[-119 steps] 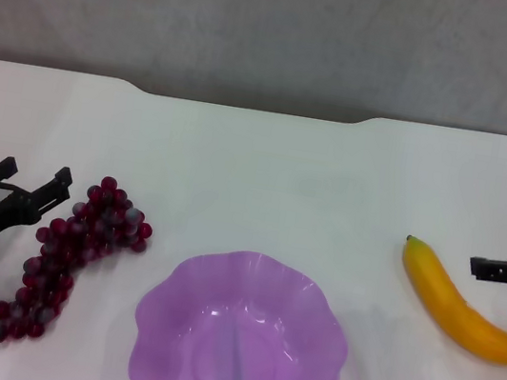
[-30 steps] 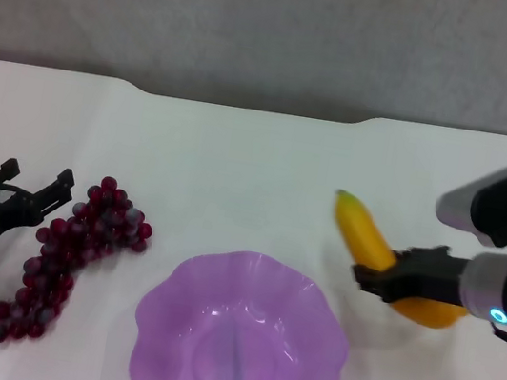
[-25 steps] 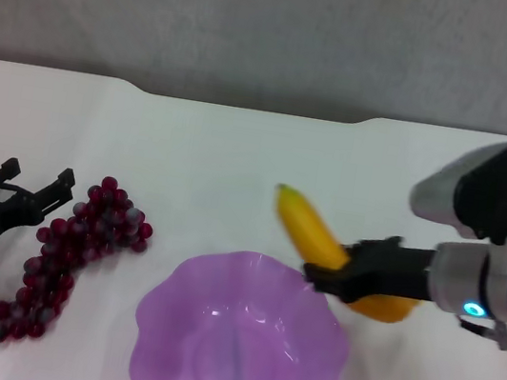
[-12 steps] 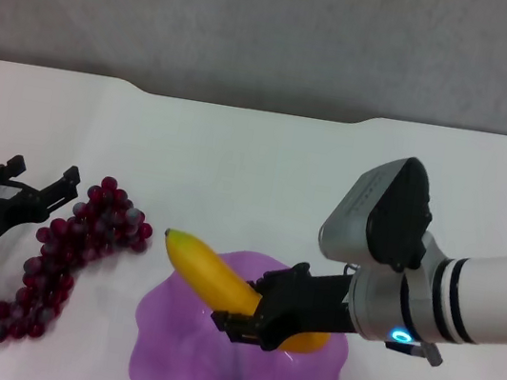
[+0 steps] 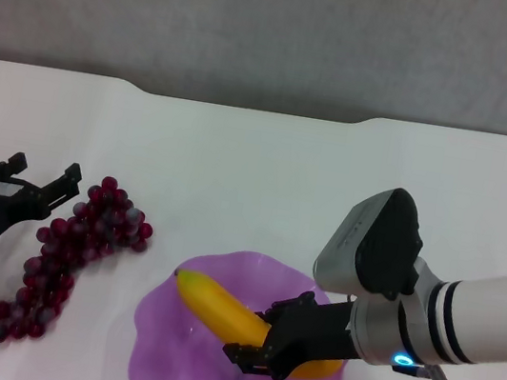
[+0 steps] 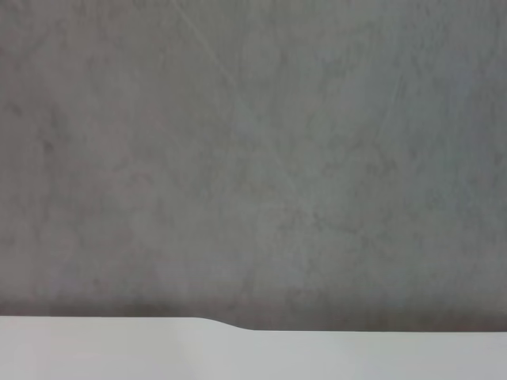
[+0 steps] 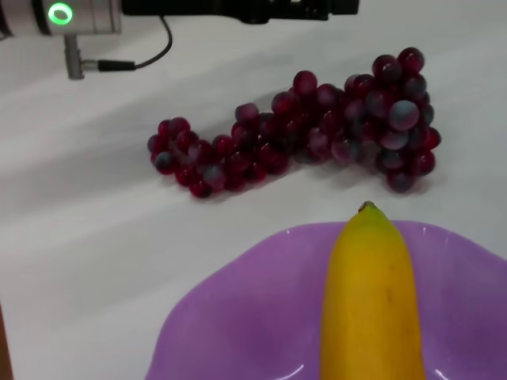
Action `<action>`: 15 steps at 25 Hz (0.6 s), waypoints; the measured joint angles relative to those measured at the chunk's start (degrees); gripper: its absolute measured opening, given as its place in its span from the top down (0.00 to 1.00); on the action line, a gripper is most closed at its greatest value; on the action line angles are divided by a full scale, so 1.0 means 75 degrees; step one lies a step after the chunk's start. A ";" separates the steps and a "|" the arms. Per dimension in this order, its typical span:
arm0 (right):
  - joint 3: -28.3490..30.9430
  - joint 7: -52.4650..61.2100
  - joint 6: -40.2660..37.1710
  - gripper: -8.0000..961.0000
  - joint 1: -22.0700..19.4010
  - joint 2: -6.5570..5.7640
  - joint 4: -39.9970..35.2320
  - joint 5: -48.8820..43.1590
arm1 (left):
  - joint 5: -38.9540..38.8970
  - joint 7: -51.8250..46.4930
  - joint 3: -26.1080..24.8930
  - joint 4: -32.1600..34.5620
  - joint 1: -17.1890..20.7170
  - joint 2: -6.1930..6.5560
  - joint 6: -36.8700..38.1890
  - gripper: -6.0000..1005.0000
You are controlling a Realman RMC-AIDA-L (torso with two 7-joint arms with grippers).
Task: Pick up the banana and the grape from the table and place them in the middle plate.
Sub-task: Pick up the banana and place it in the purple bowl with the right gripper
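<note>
My right gripper (image 5: pixel 282 344) is shut on the yellow banana (image 5: pixel 225 311) and holds it over the purple scalloped plate (image 5: pixel 170 362) at the table's near edge; whether the banana touches the dish I cannot tell. In the right wrist view the banana (image 7: pixel 371 297) points over the plate (image 7: pixel 238 317) toward the grapes (image 7: pixel 317 138). The dark red grape bunch (image 5: pixel 70 253) lies on the white table (image 5: pixel 256 171) left of the plate. My left gripper (image 5: pixel 28 183) is open, beside the top of the bunch, not touching it.
The table's far edge has a notch (image 5: pixel 248 105) with a grey wall behind it. The left wrist view shows only that wall and the table edge (image 6: pixel 238 348). My left arm (image 7: pixel 222 9) lies past the grapes in the right wrist view.
My right gripper has carried the banana from the right side of the table leftward and down over the plate. The left gripper has barely moved.
</note>
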 joint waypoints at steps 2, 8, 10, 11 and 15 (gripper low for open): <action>-0.0026 -0.0146 -0.0049 0.46 0.0008 0.0010 -0.0001 0.0001 | 0.0000 0.0000 0.0011 0.0000 -0.0012 0.0000 0.0000 0.11; -0.0117 -0.0434 -0.0672 0.46 -0.0129 0.0014 0.0055 0.0014 | 0.0000 0.0003 0.0035 0.0000 -0.0044 0.0000 -0.0004 0.11; -0.0145 -0.0449 -0.0808 0.46 -0.0139 0.0014 0.0052 0.0016 | 0.0000 0.0003 0.0041 0.0000 -0.0051 0.0000 -0.0004 0.11; -0.0160 -0.0459 -0.0870 0.43 -0.0146 0.0014 0.0051 0.0016 | 0.0000 0.0003 0.0041 0.0000 -0.0051 0.0000 -0.0004 0.11; -0.0186 -0.0482 -0.1087 0.32 -0.0181 0.0014 0.0059 0.0016 | 0.0001 0.0003 0.0045 -0.0018 -0.0055 0.0000 0.0071 0.11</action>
